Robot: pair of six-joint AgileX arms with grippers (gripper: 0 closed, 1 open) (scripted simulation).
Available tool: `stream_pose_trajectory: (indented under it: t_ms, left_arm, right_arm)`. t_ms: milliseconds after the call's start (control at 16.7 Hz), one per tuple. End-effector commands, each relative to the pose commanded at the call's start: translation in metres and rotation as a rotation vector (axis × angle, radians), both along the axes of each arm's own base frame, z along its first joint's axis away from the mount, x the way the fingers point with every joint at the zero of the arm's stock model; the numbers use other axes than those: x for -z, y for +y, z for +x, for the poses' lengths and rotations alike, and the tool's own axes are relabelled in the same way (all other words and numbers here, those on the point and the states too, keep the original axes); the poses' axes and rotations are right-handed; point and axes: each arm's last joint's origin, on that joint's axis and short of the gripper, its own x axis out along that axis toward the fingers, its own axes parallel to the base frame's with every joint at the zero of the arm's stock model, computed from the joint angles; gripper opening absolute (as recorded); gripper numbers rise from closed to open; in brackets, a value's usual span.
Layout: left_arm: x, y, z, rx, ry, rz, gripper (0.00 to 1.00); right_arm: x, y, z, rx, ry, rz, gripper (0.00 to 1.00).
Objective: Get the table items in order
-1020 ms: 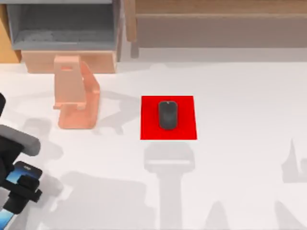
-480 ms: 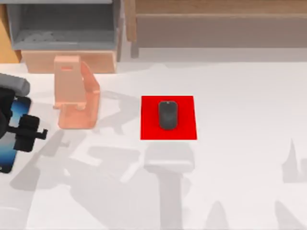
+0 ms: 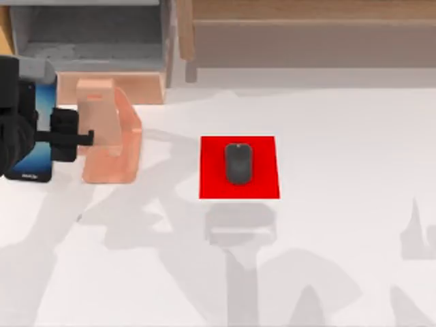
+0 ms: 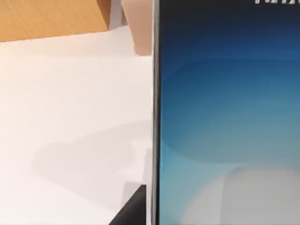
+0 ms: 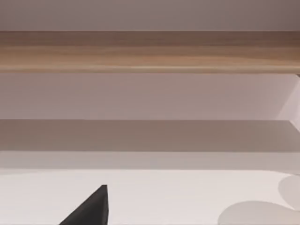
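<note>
Phone (image 3: 34, 133) and mouse (image 3: 238, 163) are the two items to put in order, and only the phone has changed place: a second ago it was low at the counter's (image 3: 340, 238) left edge, half a second ago it was partway up that side, and now it hangs at the far left just beside the peach phone stand (image 3: 109, 133), in front of the grey shelf unit (image 3: 88, 34). It is carried by the left end effector (image 3: 58, 135), whose fingers are closed on the phone's sides. In the left wrist view the blue-white screen (image 4: 229, 117) and its silver rim stand close up, clear of the counter below. I judge the phone is being brought to the stand, so seating it there is the step in hand, and it is not yet seated. The mouse has not moved; it lies centred on the red mat (image 3: 211, 184), which looks done. A small white mark sits at the phone's lower end in the top view, and white letters at the screen's edge in the left wrist view, both too small to read. The right arm is parked; its fingers' state cannot be told.
</note>
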Motion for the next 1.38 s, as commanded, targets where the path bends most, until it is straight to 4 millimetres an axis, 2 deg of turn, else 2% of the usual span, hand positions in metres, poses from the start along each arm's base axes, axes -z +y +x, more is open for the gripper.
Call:
stream_pose_trajectory:
  t_ms: [360, 540, 960, 1260, 1380]
  left_arm:
    - [-0.013, -0.042, -0.008, 0.006, -0.18, -0.099, 0.0]
    - [-0.018, -0.055, -0.013, 0.009, -0.229, -0.14, 0.0]
    - [-0.019, -0.058, -0.013, 0.011, -0.237, -0.146, 0.0]
    - [-0.043, -0.062, -0.01, 0.076, -0.323, -0.142, 0.0]
    - [-0.038, -0.061, -0.007, 0.091, -0.302, -0.108, 0.0]
  right_arm:
    - [0.0, 0.0, 0.0, 0.0, 0.0, 0.0, 1.0]
    - [0.0, 0.0, 0.0, 0.0, 0.0, 0.0, 1.0]
    - [0.0, 0.0, 0.0, 0.0, 0.0, 0.0, 1.0]
    - [0.0, 0.0, 0.0, 0.0, 0.0, 0.0, 1.0]
    - [0.0, 0.0, 0.0, 0.0, 0.0, 0.0, 1.0]
